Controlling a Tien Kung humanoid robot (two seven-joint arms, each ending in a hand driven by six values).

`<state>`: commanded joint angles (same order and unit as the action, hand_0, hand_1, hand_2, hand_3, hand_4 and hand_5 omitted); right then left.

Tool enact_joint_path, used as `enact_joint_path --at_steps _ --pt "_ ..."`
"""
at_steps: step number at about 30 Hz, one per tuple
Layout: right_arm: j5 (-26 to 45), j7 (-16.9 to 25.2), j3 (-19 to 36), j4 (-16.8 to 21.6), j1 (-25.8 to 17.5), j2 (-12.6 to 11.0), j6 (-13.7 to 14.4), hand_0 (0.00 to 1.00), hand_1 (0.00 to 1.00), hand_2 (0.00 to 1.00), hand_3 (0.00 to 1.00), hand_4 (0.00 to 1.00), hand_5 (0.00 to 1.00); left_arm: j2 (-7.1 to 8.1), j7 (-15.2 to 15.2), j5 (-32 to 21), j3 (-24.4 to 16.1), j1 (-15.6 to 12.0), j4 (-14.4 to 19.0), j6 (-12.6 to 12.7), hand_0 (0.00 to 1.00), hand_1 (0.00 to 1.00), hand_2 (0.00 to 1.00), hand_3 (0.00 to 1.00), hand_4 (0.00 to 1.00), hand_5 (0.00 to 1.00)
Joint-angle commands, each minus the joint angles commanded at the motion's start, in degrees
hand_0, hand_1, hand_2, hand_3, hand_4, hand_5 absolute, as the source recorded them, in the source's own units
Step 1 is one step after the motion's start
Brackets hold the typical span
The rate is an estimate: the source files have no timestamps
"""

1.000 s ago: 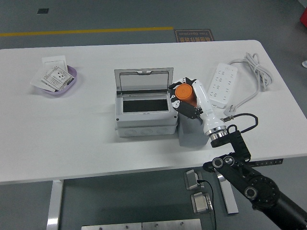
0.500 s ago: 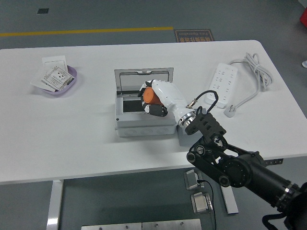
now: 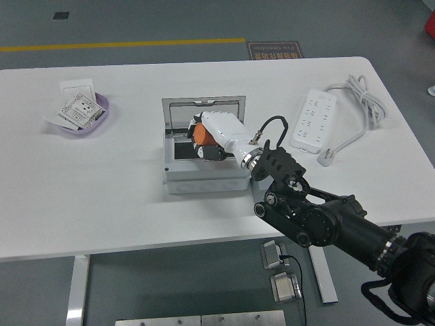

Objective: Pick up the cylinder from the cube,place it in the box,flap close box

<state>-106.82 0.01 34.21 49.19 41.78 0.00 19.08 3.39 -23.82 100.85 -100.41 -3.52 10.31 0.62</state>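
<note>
The orange cylinder [image 3: 202, 136] lies tilted in the grip of the right robot hand [image 3: 212, 136], its long axis running roughly from upper left to lower right across the picture, leaning rather than upright. Which end leads cannot be made out, since the white palm shell and the dark fingers [image 3: 209, 153] cover most of it. What shows is a smooth, plain orange side, rounded, with no label or marking visible. The fingers are curled closed around it from below and from the side.

The cylinder is held over the open interior of the grey box [image 3: 204, 163], above the dark recess near the middle of the opening. Whether it touches the inside of the box cannot be told from this view. The box's lid [image 3: 202, 111] stands raised at the far side, a clear pane in a grey frame.

The right arm comes in from the lower right, its black links crossing the near edge of the white surface [image 3: 122, 197]. The cube is hidden behind the arm.

Well to the left sits a purple dish [image 3: 102, 117] holding white cards. To the right, a white power strip [image 3: 312, 121] lies with its cord [image 3: 363, 102] coiled toward the far corner.
</note>
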Motion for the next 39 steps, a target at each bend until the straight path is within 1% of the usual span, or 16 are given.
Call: enact_joint_path --at_steps 3,4,9,10,15,16,21,22,31,33,34,36,39 --pt "-0.02 -0.38 -0.15 -1.23 0.71 0.00 -1.13 0.018 0.123 0.329 0.343 0.187 0.052 0.00 -0.04 0.19 -0.05 0.03 0.00 -0.04 0.632 0.682 0.652 0.659 0.759 0.502" --pt "0.00 -0.48 -0.28 -1.60 0.88 0.00 -1.42 0.096 0.195 0.440 0.586 0.569 0.126 0.01 -0.03 0.22 -0.02 0.05 0.00 -0.05 0.633 0.683 0.653 0.659 0.758 0.503" --pt "0.21 -0.65 -1.06 -2.95 1.11 0.00 -1.89 0.096 0.195 0.440 0.586 0.569 0.126 0.08 0.03 0.26 0.17 0.27 0.00 -0.08 0.633 0.683 0.653 0.659 0.758 0.503" --pt "0.30 -0.63 -1.19 -3.10 1.11 0.00 -1.88 0.220 0.308 0.550 0.652 0.685 0.493 0.08 0.03 0.28 0.20 0.29 0.00 -0.10 0.632 0.683 0.653 0.658 0.756 0.505" --pt "0.62 -0.61 -1.60 -3.38 1.15 0.00 -1.49 0.220 0.308 0.550 0.652 0.685 0.493 -0.01 -0.11 0.63 0.14 0.32 0.00 -0.24 0.632 0.683 0.653 0.658 0.756 0.505" --pt "0.65 -0.64 -1.63 -3.38 1.18 0.00 -1.34 0.383 0.464 0.631 0.729 0.839 0.604 -0.03 -0.14 0.78 0.08 0.33 0.00 -0.26 0.632 0.683 0.652 0.659 0.754 0.509" --pt "1.22 -0.44 -1.65 -3.18 1.21 0.00 -0.84 0.383 0.464 0.631 0.729 0.839 0.604 -0.13 -0.23 1.12 0.11 0.47 0.00 -0.40 0.632 0.683 0.652 0.659 0.754 0.509" --pt "1.31 -0.36 -1.61 -3.06 1.16 0.00 -0.72 0.406 0.482 0.646 0.758 0.882 0.650 -0.17 -0.25 1.18 0.11 0.49 0.00 -0.43 0.633 0.683 0.652 0.657 0.752 0.507" --pt "1.92 0.43 -1.12 -2.07 0.67 0.00 -0.10 0.416 0.476 0.647 0.764 0.887 0.650 -0.47 -0.44 1.93 -0.10 0.46 0.00 -0.69 0.633 0.683 0.649 0.651 0.750 0.506" --pt "1.91 0.24 -0.73 -0.58 0.15 0.00 -0.19 0.416 0.476 0.647 0.764 0.887 0.650 -0.55 -0.49 2.15 -0.24 0.35 0.00 -0.73 0.633 0.683 0.649 0.651 0.750 0.506" --pt "1.89 0.05 -0.52 0.30 -0.14 0.00 -0.30 0.412 0.447 0.637 0.761 0.899 0.663 -0.59 -0.51 2.31 -0.38 0.29 0.00 -0.73 0.633 0.683 0.648 0.651 0.748 0.504" --pt "2.07 -0.32 -0.15 2.23 -0.75 0.00 -0.51 0.412 0.447 0.637 0.761 0.899 0.663 -0.67 -0.56 2.57 -0.59 0.17 0.00 -0.73 0.633 0.683 0.648 0.651 0.748 0.504" --pt "2.82 -1.47 0.79 6.23 -2.34 -1.52 -1.14 0.412 0.447 0.637 0.761 0.899 0.663 -0.84 -0.61 2.88 -0.94 -0.01 0.00 -0.69 0.633 0.683 0.648 0.651 0.748 0.504"
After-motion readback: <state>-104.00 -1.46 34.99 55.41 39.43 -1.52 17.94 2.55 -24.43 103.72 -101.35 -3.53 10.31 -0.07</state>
